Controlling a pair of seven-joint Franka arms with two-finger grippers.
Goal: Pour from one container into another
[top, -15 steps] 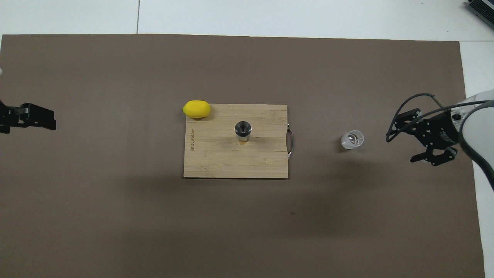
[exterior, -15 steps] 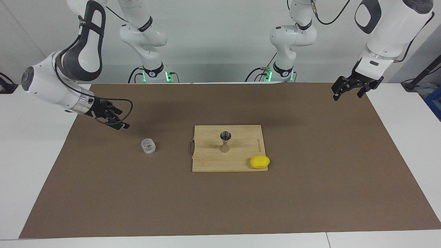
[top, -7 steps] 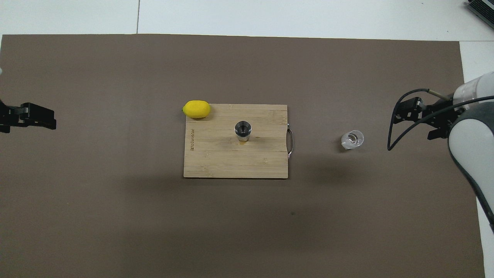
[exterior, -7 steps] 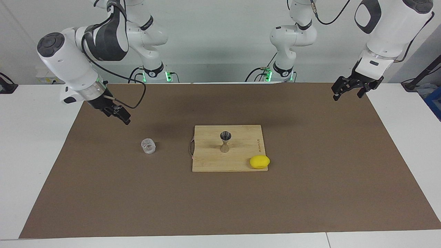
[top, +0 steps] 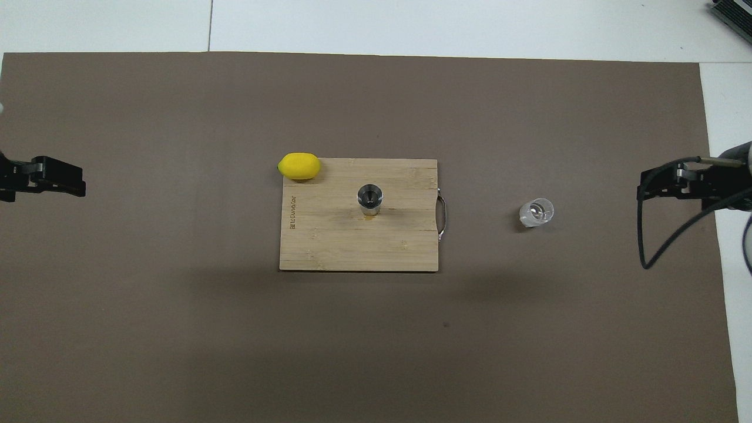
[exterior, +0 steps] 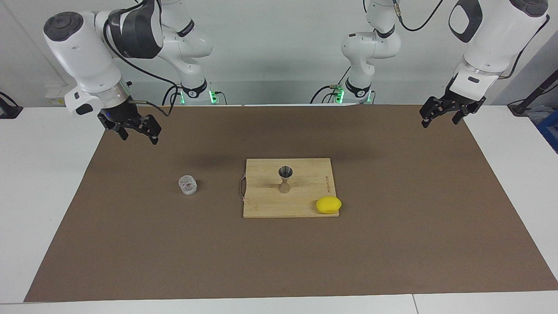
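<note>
The small clear squat cup (exterior: 188, 185) stands upright on the brown mat, toward the right arm's end; it also shows in the overhead view (top: 536, 212). The steel hourglass jigger (exterior: 285, 179) stands upright in the middle of the wooden cutting board (exterior: 261, 205), also seen from above (top: 370, 197). My right gripper (exterior: 138, 134) hangs open and empty in the air over the mat's edge, well apart from the cup; its tip shows in the overhead view (top: 652, 187). My left gripper (exterior: 438, 121) waits open and empty over the mat's other end (top: 59, 179).
A yellow lemon (exterior: 328, 205) lies at the board's corner farthest from the robots, toward the left arm's end (top: 299, 165). The board (top: 329, 247) has a metal handle on the side facing the cup. A brown mat (exterior: 392, 244) covers the white table.
My right gripper has drawn away from the cup toward the mat's edge, risen and turned to point downward. The cup, jigger and left arm have not moved.
</note>
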